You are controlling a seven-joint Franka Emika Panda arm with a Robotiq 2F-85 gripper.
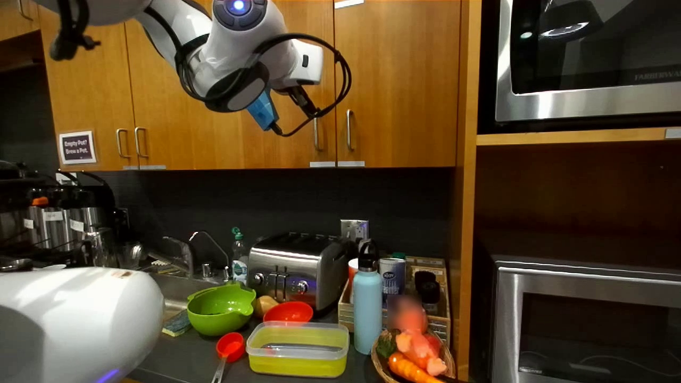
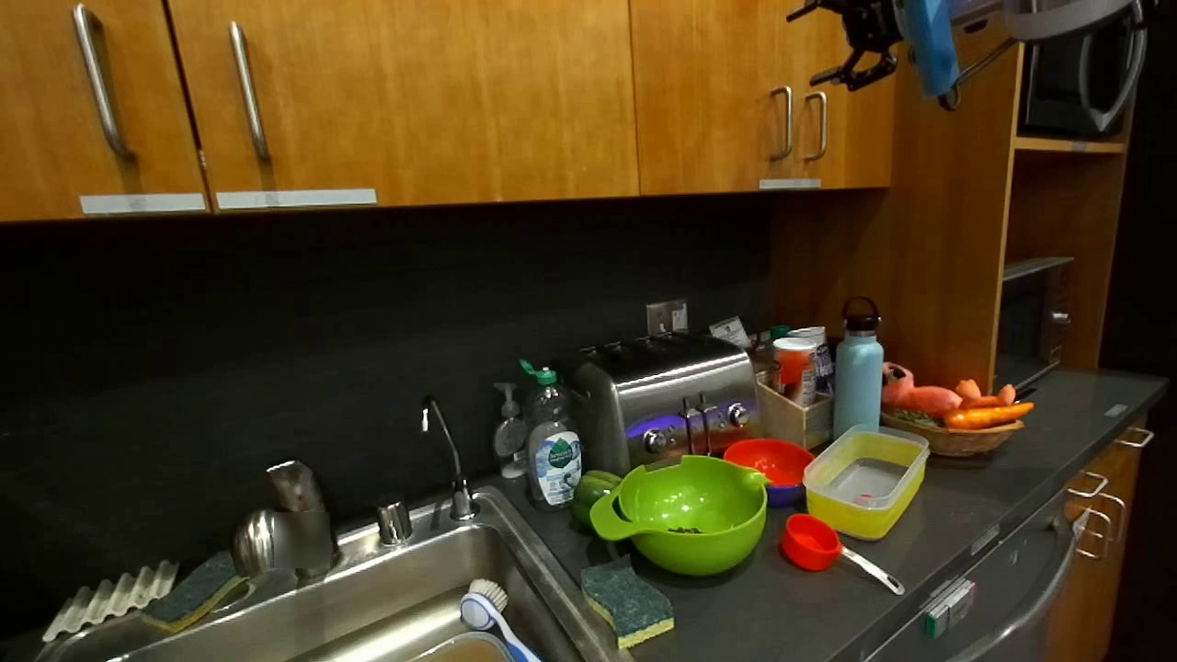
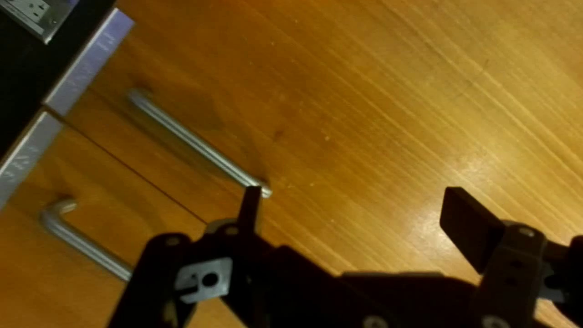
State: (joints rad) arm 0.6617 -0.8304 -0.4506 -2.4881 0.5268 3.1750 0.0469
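My gripper [image 3: 353, 196] stands open in the wrist view, with nothing between its dark fingers. Behind it lies a wooden cabinet door [image 3: 364, 114]. The tip of the left finger [image 3: 250, 205] overlaps one end of a metal bar handle [image 3: 196, 143]; whether they touch cannot be told. A second handle [image 3: 89, 248] is partly covered by the gripper's body. In an exterior view the gripper [image 2: 809, 44] hangs high in front of the upper cabinets, above the counter. Another exterior view shows the arm's wrist [image 1: 287, 58] before the cabinet doors [image 1: 393, 85], the fingers hidden.
Below on the counter are a green bowl [image 2: 694, 515], a red bowl [image 2: 772, 460], a red measuring cup [image 2: 809, 542], a yellow container [image 2: 869, 510], a blue bottle [image 2: 857, 382], a toaster [image 2: 671, 395] and a basket [image 2: 965, 439]. A sink [image 2: 552, 588] adjoins them. A microwave [image 1: 585, 103] sits beside the cabinets.
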